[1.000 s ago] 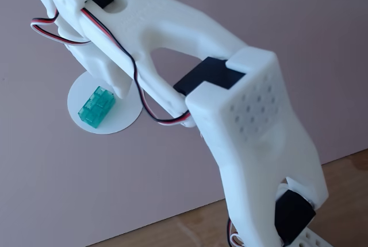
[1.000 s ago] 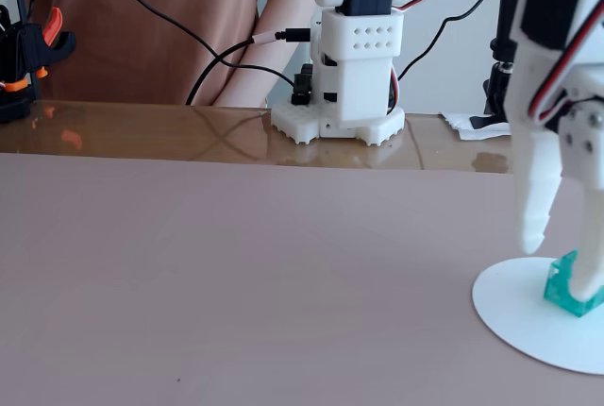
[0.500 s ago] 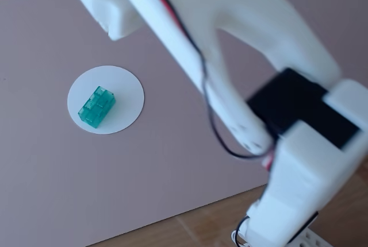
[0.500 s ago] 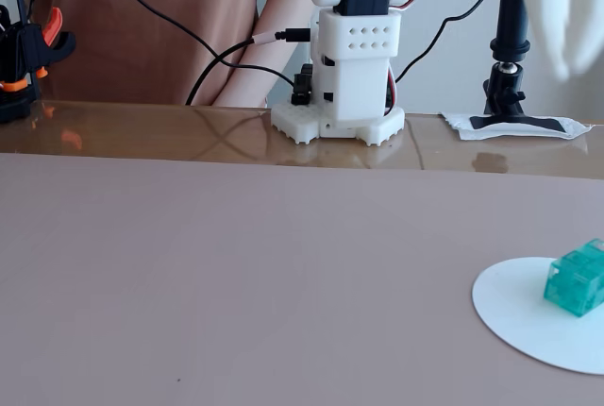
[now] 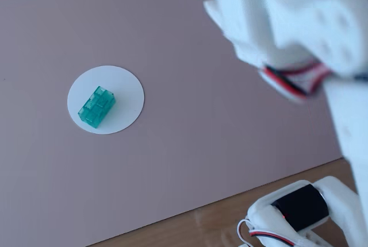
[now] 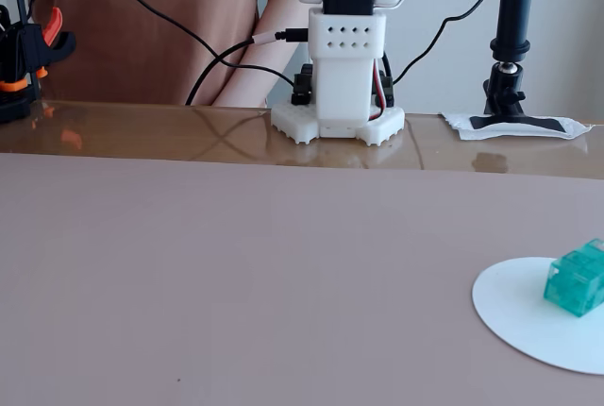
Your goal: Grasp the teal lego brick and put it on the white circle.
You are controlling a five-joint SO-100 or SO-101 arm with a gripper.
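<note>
The teal lego brick (image 5: 96, 107) lies on the white circle (image 5: 125, 85), a little left of its middle in a fixed view. It also shows at the right edge of the other fixed view (image 6: 578, 279), resting on the circle (image 6: 517, 304). The white arm (image 5: 299, 23) rises blurred at the upper right, well away from the brick. Its base (image 6: 340, 76) stands at the far side of the table. The arm's fingers do not show in either view.
A pink mat (image 5: 201, 143) covers the wooden table (image 6: 142, 127). A black camera stand (image 6: 514, 38) is right of the base, a black and orange clamp (image 6: 24, 57) is at the far left, and cables run behind. A person in a brown shirt (image 6: 142, 9) is behind the table.
</note>
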